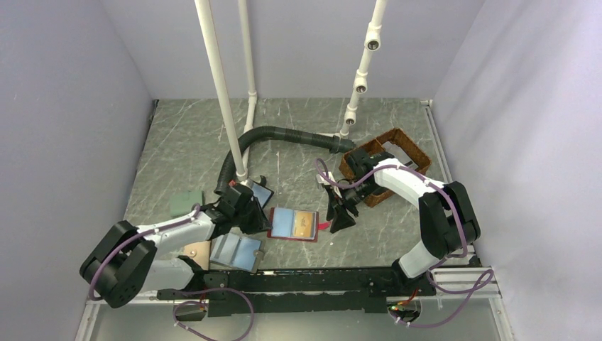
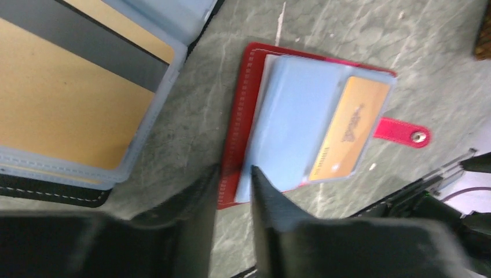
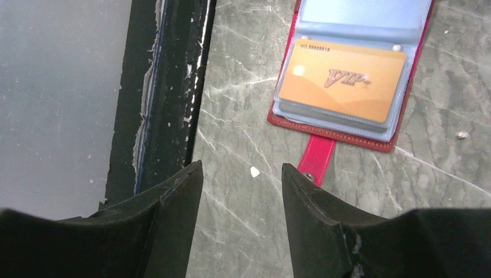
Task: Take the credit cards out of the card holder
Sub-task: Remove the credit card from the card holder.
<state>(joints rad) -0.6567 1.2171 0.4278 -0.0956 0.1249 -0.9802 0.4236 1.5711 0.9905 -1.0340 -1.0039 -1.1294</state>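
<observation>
The red card holder point(image 1: 280, 235) lies open on the table, showing a blue-grey sleeve and a tan credit card point(image 1: 305, 222) tucked in it. In the left wrist view my left gripper point(image 2: 234, 176) sits at the holder's point(image 2: 246, 87) near left corner. Its jaws stand narrowly apart astride the red border, one fingertip point(image 2: 257, 182) over the blue sleeve's edge. The tan card point(image 2: 349, 128) and pull tab point(image 2: 402, 130) lie to the right. My right gripper point(image 3: 240, 171) hovers open over bare table beside the pull tab point(image 3: 317, 157), below the card point(image 3: 341, 78) in the holder point(image 3: 336, 135).
A black-rimmed case point(image 2: 52, 191) with tan and grey panels lies up-left of the holder, also seen from above point(image 1: 257, 192). A grey-blue folding wallet point(image 1: 236, 250), a green pad point(image 1: 187, 204), a brown basket point(image 1: 419, 153), a corrugated hose point(image 1: 284, 135) and white pipes point(image 1: 223, 92) surround the area.
</observation>
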